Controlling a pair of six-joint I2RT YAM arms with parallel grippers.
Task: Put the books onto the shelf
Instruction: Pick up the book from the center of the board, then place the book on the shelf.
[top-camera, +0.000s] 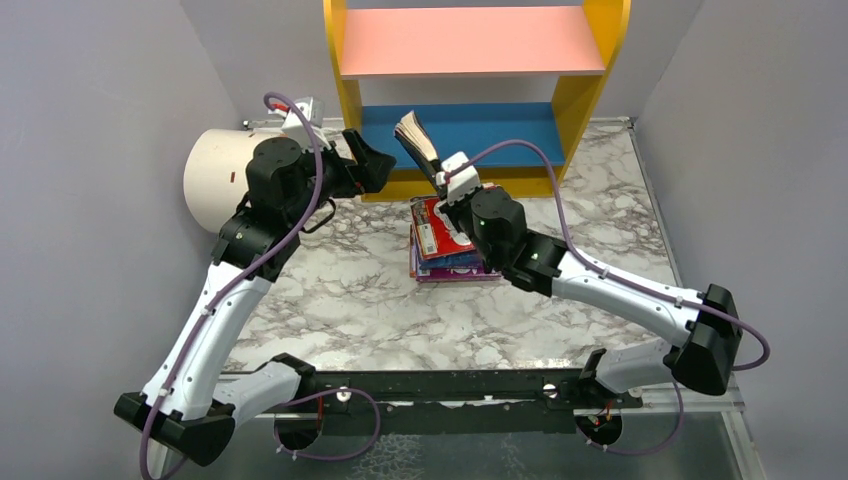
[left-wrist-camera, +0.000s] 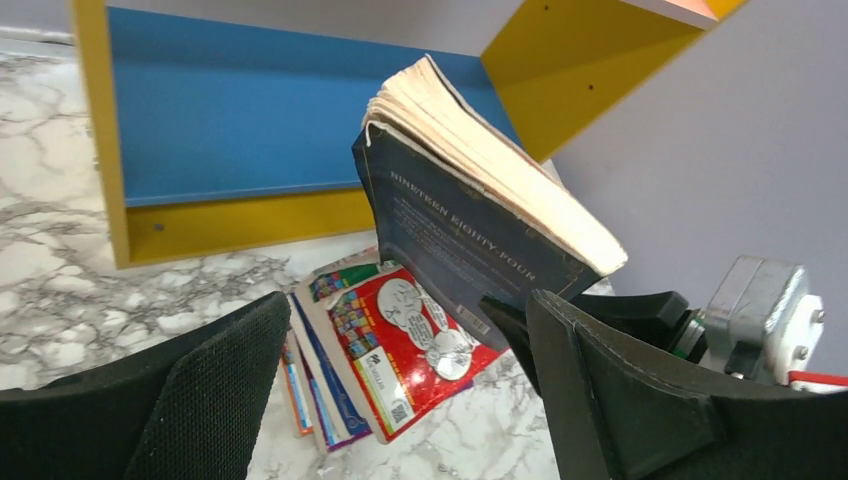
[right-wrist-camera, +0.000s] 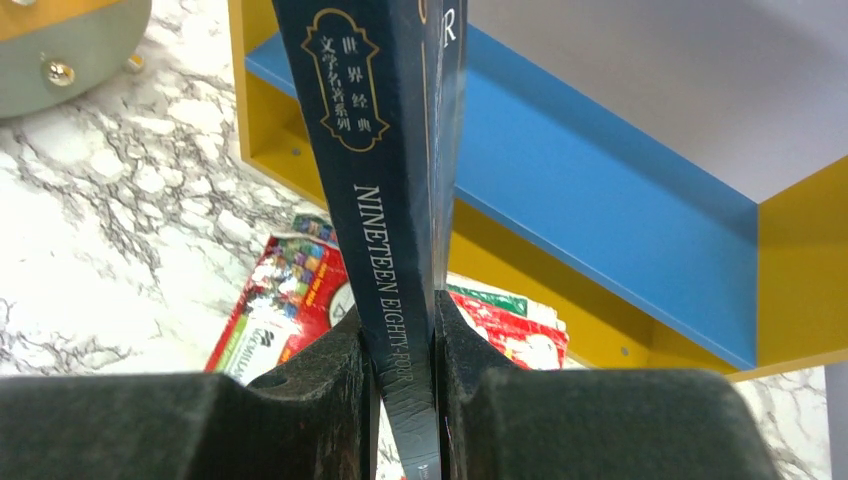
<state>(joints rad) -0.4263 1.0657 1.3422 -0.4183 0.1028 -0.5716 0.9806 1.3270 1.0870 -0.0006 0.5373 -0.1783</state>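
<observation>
The right fingers (right-wrist-camera: 350, 390) are closed on the lower end of the dark blue book (right-wrist-camera: 385, 180), clamping it across the spine. In the top view the book (top-camera: 418, 138) sits at the centre of the frame. Its long axis rises from the fingers toward the upper left, tilted rather than upright.

The blue lower board (top-camera: 500, 128) of the shelf (top-camera: 348, 90) lies behind the upper end of the book in frame. The right arm reaches from the lower right of the frame to the centre. Its wrist is over the stack of books (top-camera: 432, 240), which rests on the surface (top-camera: 330, 300) in front of the shelf.

The left fingers (left-wrist-camera: 210, 380) stand wide apart beside the book and hold nothing.

Judgement: the coming move carries the book forward into the lower bay, and the right arm is placed for it.
</observation>
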